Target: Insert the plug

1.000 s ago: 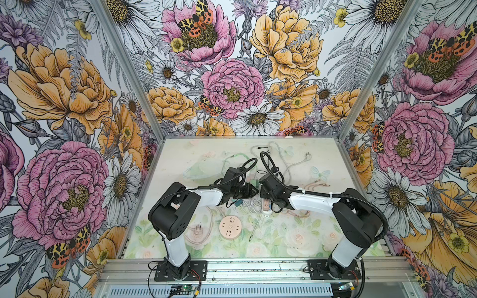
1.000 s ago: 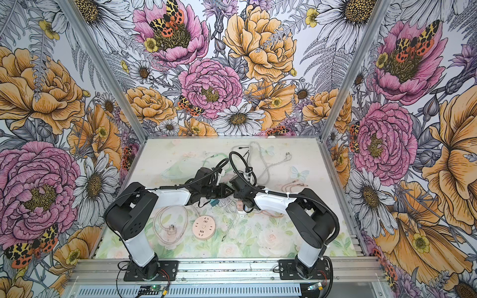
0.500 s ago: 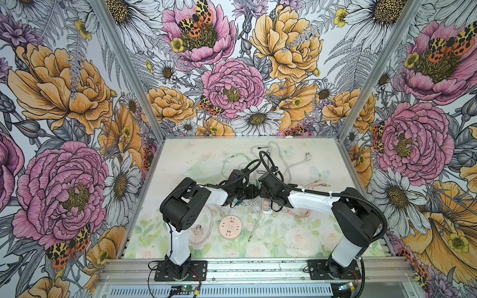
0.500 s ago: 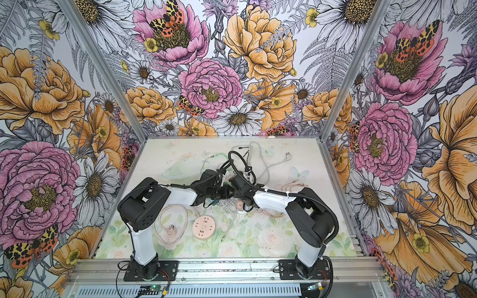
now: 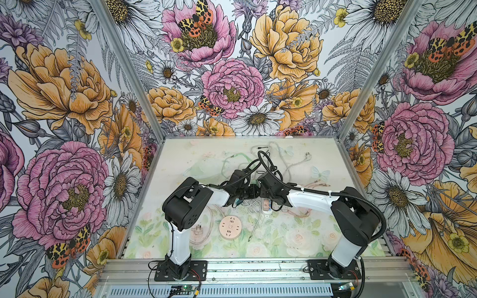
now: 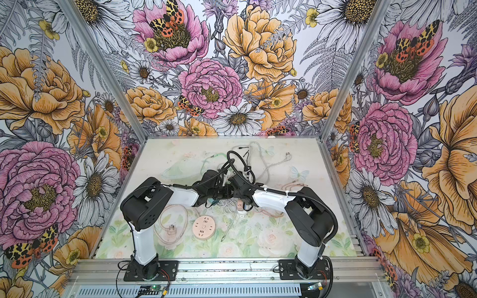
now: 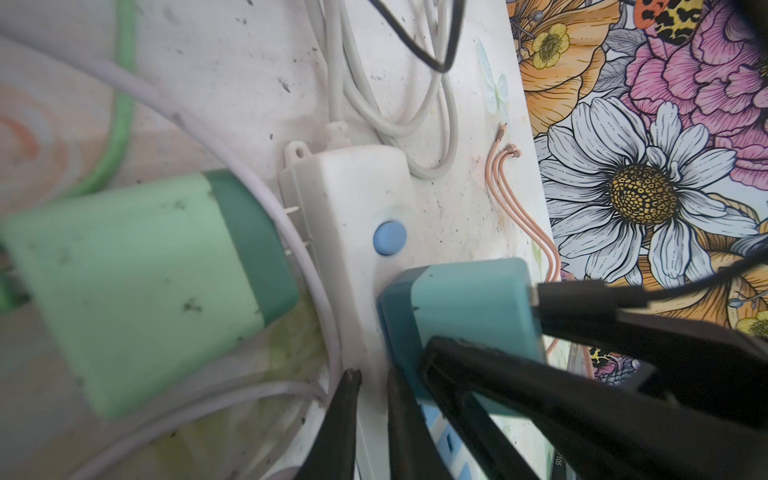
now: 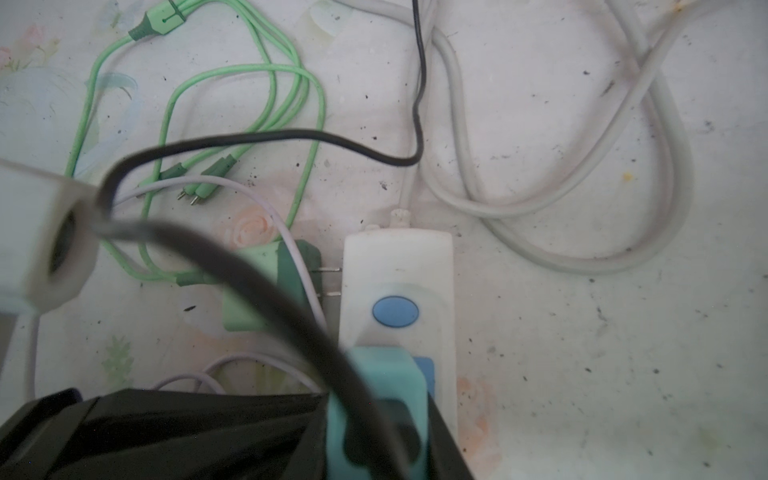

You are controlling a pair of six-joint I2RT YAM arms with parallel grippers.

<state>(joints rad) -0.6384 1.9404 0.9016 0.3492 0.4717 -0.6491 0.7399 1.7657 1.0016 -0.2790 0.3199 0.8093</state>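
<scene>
1. Right gripper (image 7: pixel 482 328): black fingers (image 7: pixel 582 316) clamped on opposite sides of the teal plug (image 7: pixel 469 291).
2. Teal plug: stands on the face of the white power strip (image 7: pixel 357 195), just past the blue button (image 7: pixel 390 237). Its darker base meets the strip's face. How far the prongs are seated is hidden.
3. Left gripper (image 7: pixel 372 376): thin fingers (image 7: pixel 345 415) drawn nearly together, tips down at the strip's edge, beside the teal plug. Cannot tell if anything is pinched between them.
4. Green plug (image 7: pixel 145 291): lies on its side next to the strip, prongs (image 8: pixel 330 270) pointing at the strip's side wall and touching or nearly so.
5. Lilac cable (image 7: pixel 326 328): curves between the green plug and the strip.
6. Both top views: the two arms meet mid-table over the strip. The round pink socket (image 5: pixel 230 226) sits apart, nearer the front edge of the table (image 5: pixel 296 240).
</scene>
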